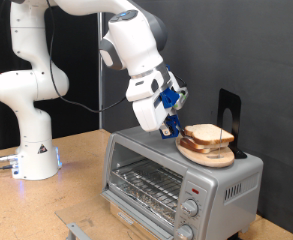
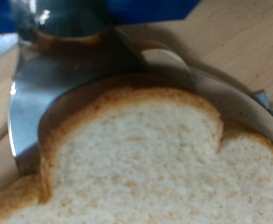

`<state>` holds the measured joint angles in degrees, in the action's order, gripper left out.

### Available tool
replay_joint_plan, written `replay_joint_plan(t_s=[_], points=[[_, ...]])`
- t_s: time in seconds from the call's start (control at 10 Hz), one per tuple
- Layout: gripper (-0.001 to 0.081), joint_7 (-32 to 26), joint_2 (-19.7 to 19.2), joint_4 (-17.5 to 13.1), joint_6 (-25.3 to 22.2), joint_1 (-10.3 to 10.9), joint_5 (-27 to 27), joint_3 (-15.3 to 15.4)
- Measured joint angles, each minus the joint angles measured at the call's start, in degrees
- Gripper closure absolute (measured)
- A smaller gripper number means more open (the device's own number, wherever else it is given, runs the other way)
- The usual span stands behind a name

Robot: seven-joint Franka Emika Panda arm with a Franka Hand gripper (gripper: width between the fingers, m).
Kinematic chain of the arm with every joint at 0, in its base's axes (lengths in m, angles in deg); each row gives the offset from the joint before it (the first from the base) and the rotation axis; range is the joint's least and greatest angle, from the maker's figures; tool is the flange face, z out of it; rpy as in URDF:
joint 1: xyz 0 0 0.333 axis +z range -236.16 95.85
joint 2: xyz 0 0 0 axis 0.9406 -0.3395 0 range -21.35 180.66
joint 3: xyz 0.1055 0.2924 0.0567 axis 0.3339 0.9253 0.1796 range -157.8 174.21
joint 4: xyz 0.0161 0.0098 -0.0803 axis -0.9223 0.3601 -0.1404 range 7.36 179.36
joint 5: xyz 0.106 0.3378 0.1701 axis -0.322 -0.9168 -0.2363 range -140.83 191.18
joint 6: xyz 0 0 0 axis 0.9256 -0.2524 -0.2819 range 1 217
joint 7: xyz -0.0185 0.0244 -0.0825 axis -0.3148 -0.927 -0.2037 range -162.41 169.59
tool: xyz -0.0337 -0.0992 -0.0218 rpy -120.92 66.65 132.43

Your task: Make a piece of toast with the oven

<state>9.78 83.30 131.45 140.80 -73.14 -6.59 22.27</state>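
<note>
At front, oven (image 1: 176,180) on table (image 1: 71,195), door shut, rack bare. On its roof, bread pile on plate (image 1: 208,153); top piece of toast (image 1: 204,134) lies flat, roughly square, no clear long axis. Fingers (image 1: 172,122) just beside it; opening can't tell. Pick-up step; next needs grip on slice edge.

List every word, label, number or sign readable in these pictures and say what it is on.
No text can be read.
Robot base: a small triangular warning sign and a dark mark, too small to read.
Oven: marks around the knobs, too blurred to read.
Bread and gripper: no writing.
</note>
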Motion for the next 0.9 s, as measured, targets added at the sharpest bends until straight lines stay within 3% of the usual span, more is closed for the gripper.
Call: replay_joint_plan(t_s=[0.5,0.9], points=[[0.0337,-2.44,2.84,1.04,-0.9,-0.06,-3.24,-1.09],[0.0337,-7.42,7.26,1.6,-4.95,-0.07,-7.68,-3.12]])
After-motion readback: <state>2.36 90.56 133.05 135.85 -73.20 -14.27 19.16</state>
